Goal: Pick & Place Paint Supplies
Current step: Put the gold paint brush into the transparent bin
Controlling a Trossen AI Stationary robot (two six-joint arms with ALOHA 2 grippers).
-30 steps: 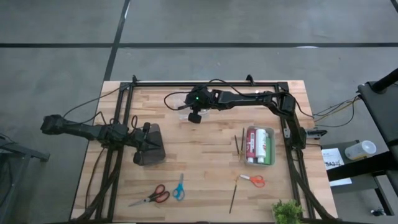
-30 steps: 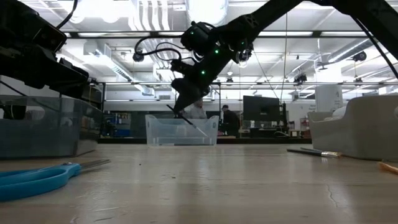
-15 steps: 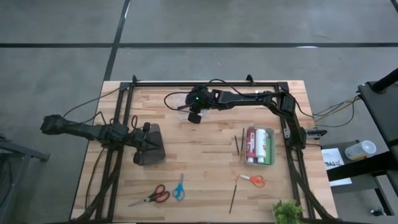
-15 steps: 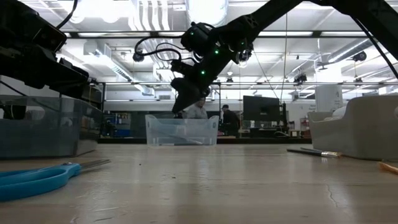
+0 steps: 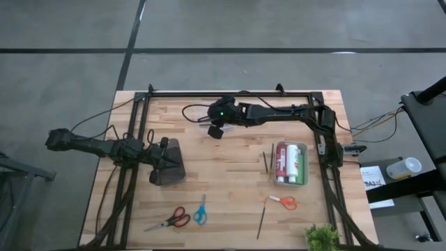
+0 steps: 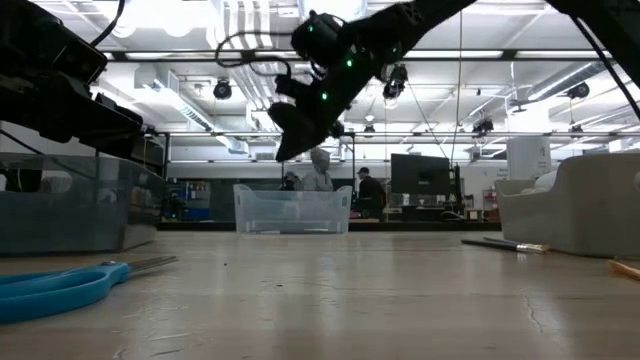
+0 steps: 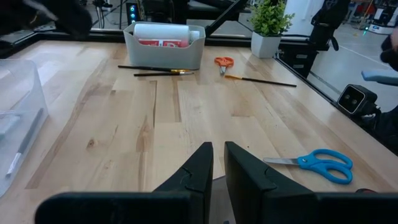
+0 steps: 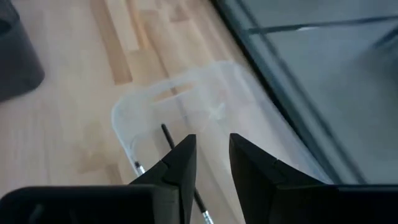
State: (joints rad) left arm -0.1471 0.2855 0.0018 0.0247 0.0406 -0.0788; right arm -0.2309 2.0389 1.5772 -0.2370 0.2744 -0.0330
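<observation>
My right gripper (image 5: 217,131) (image 8: 211,149) hangs open above the clear plastic bin (image 5: 208,116) (image 6: 292,210) at the table's far middle. One thin dark brush (image 8: 166,134) lies on that bin's floor. The red, white and green paint bottles (image 5: 291,162) lie in a grey tray (image 7: 163,45) near the right edge. Two brushes (image 5: 268,159) rest flat on the wood beside it, and a third (image 5: 262,217) lies nearer the front. My left gripper (image 5: 165,153) (image 7: 218,155) waits over a dark grey box (image 5: 171,169) on the left, its fingers a narrow gap apart and holding nothing.
Red scissors (image 5: 171,219) and blue scissors (image 5: 201,209) lie near the front edge, and orange scissors (image 5: 284,202) lie right of the lone brush. A potted plant (image 5: 322,237) stands at the front right corner. Bare wood lies in the table's middle.
A second ago the brush hung slanting from my right gripper with its lower end in the clear bin. It has since dropped free and lies inside the bin. The right gripper has risen straight above the bin.
</observation>
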